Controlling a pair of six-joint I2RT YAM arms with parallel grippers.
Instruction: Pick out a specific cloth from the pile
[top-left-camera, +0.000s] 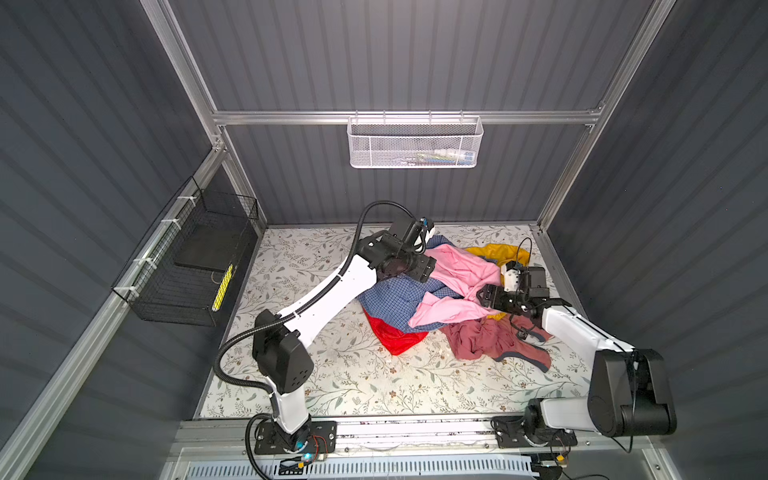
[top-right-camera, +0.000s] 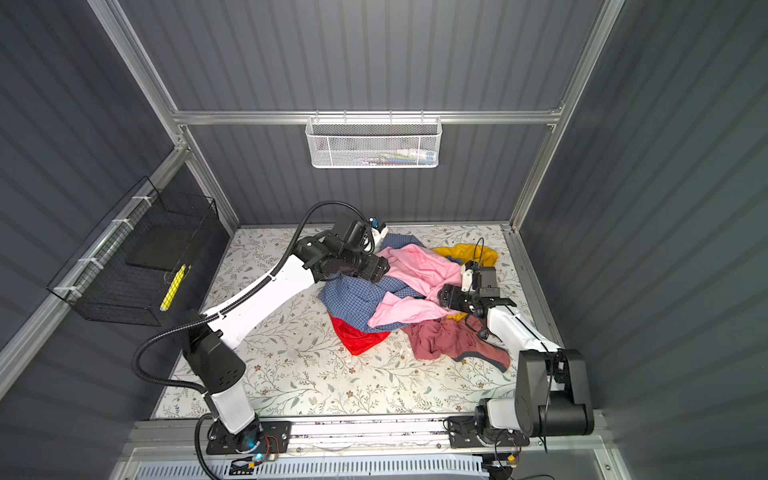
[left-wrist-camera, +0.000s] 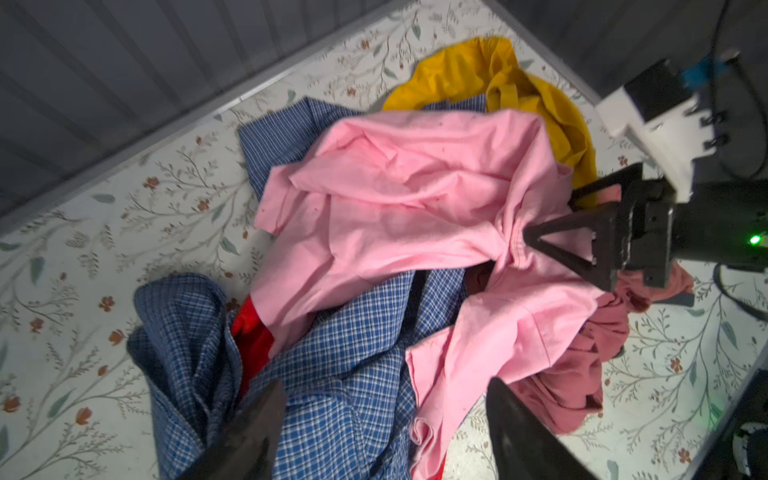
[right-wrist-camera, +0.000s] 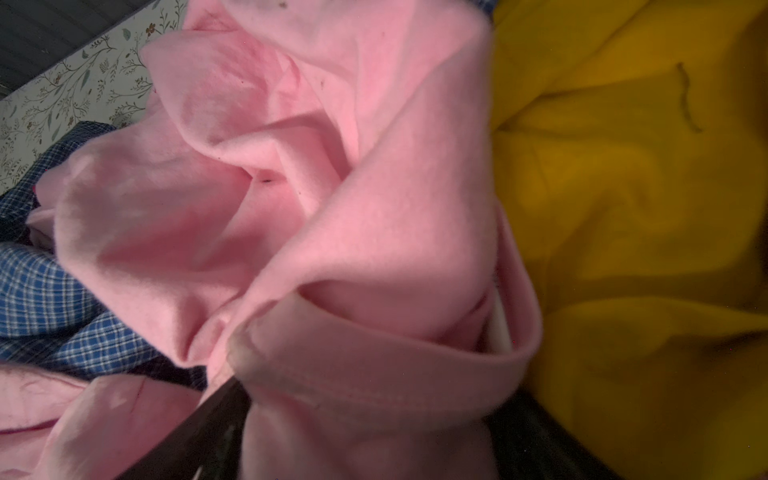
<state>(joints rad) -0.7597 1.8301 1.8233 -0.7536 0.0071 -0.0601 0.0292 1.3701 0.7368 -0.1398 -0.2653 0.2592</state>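
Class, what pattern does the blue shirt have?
The blue shirt: fine dark-and-white check, clearest in the left wrist view.

The cloth (top-left-camera: 390, 301) lies largely hidden under the pink garment (top-left-camera: 453, 266) and the left arm (top-left-camera: 332, 295), the red garment (top-left-camera: 395, 338) shows only a corner from beneath it, the yellow garment (top-left-camera: 494, 251) near the table's (top-left-camera: 332, 374) far edge is half covered, and the white mesh basket (top-left-camera: 415, 143) holds things too small to tell.

cloth (left-wrist-camera: 353, 361): thin woven check | pink garment (right-wrist-camera: 291, 187): soft matt | red garment (top-left-camera: 395, 337): shiny
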